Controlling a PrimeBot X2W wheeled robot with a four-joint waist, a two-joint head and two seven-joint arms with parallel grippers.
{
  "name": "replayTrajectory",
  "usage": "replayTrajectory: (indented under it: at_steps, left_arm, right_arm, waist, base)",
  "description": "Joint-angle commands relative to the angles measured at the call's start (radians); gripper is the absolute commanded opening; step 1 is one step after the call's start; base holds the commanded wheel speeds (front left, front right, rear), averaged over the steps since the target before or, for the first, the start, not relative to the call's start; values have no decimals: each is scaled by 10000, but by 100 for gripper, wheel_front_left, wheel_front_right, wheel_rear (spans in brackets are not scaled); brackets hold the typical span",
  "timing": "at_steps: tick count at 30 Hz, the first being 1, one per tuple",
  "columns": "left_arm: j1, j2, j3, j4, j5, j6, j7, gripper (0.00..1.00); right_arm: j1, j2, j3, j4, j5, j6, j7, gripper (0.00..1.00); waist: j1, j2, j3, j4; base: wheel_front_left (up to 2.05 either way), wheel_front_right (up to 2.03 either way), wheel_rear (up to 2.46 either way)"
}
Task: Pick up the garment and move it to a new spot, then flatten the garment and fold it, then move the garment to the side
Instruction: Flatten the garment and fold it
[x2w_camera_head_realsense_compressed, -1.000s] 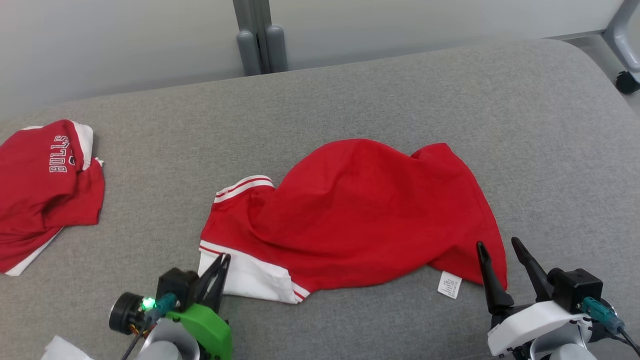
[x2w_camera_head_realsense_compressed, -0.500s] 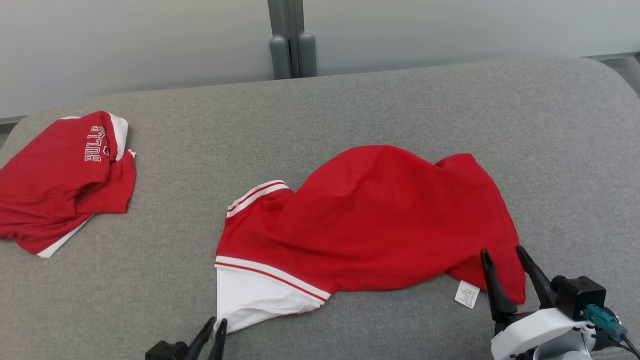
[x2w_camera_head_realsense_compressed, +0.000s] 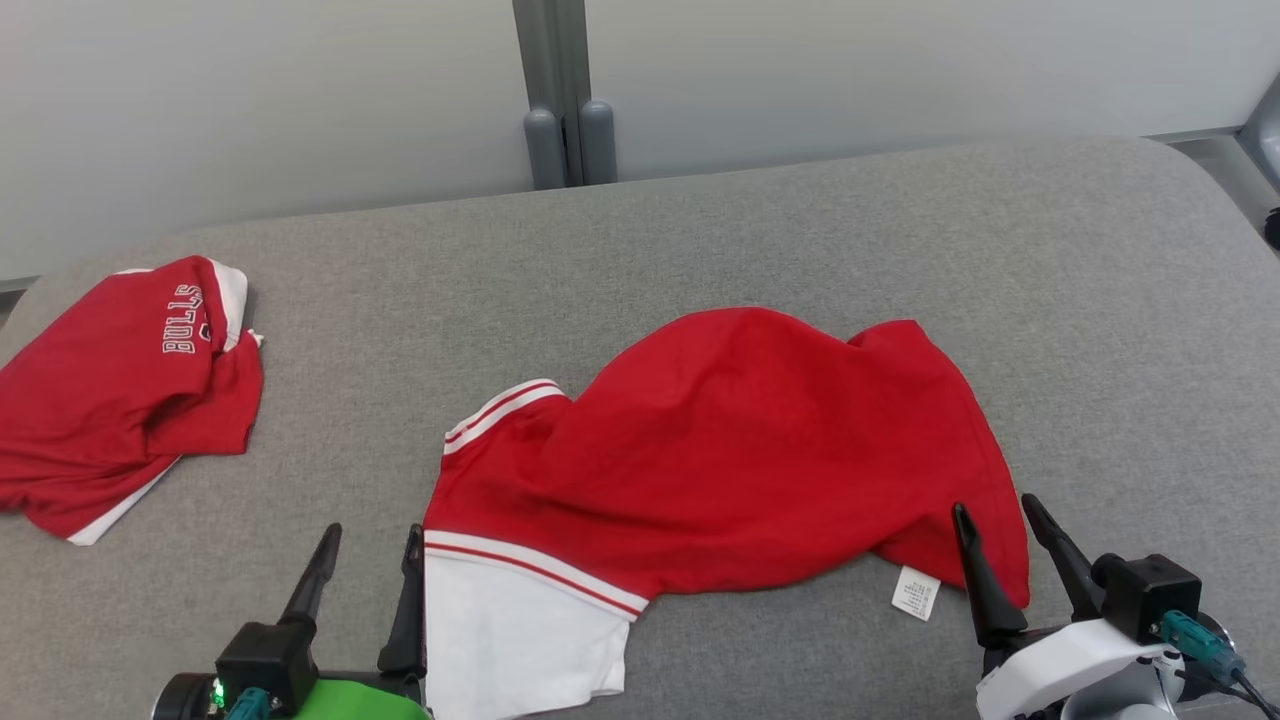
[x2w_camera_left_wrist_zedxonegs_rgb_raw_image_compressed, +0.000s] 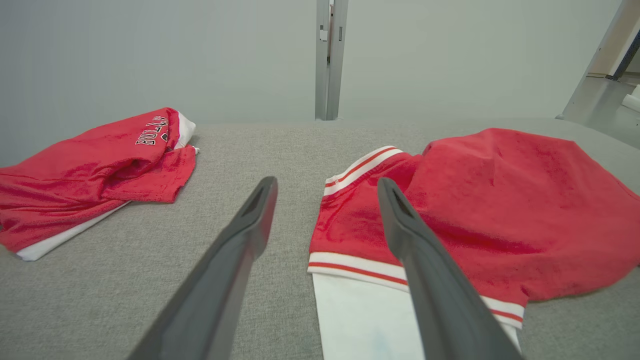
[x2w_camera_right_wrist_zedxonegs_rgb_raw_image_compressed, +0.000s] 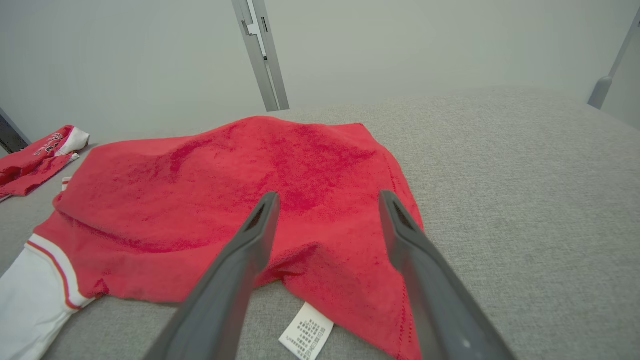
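A red garment (x2w_camera_head_realsense_compressed: 740, 450) with white and red striped trim and a white panel lies rumpled on the grey cushion, also in the left wrist view (x2w_camera_left_wrist_zedxonegs_rgb_raw_image_compressed: 500, 210) and right wrist view (x2w_camera_right_wrist_zedxonegs_rgb_raw_image_compressed: 240, 185). Its white label (x2w_camera_head_realsense_compressed: 915, 593) sticks out at the near right hem. My left gripper (x2w_camera_head_realsense_compressed: 370, 535) stands open at the garment's near left corner, its right finger beside the white panel, holding nothing. My right gripper (x2w_camera_head_realsense_compressed: 995, 510) stands open just over the garment's near right corner, with no cloth between its fingers.
A second red garment (x2w_camera_head_realsense_compressed: 120, 390) with "BULLS" lettering lies bunched at the far left of the grey cushion (x2w_camera_head_realsense_compressed: 1100, 330). A grey post (x2w_camera_head_realsense_compressed: 560, 90) and pale wall stand behind. Bare cushion stretches to the right and behind the garment.
My left gripper was shut at the garment's white corner and has opened, letting the cloth lie. The white panel now lies more spread out. The head camera has shifted; the right gripper stays open.
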Motion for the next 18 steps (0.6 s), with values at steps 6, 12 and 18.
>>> replayTrajectory:
  at_steps: [6, 12, 18]
  left_arm:
    - [78, -441, 982, -320, 576, -57, -19, 100]
    - [58, -643, 1836, -218, 895, -375, -20, 100]
    - [289, -683, 2513, -153, 1199, -949, -20, 100]
  right_arm:
    - [9, 8, 28, -234, -190, -3, -33, 100]
    - [66, -21, 9, -399, -290, -3, -33, 100]
    - [156, -66, -8, -481, -339, -3, -33, 100]
  waist:
    - [0, 0, -270, -386]
    - [0, 0, -394, -597]
    - [0, 0, -538, -689]
  base:
    - [0, 0, 0]
    - [0, 0, 0]
    - [0, 0, 0]
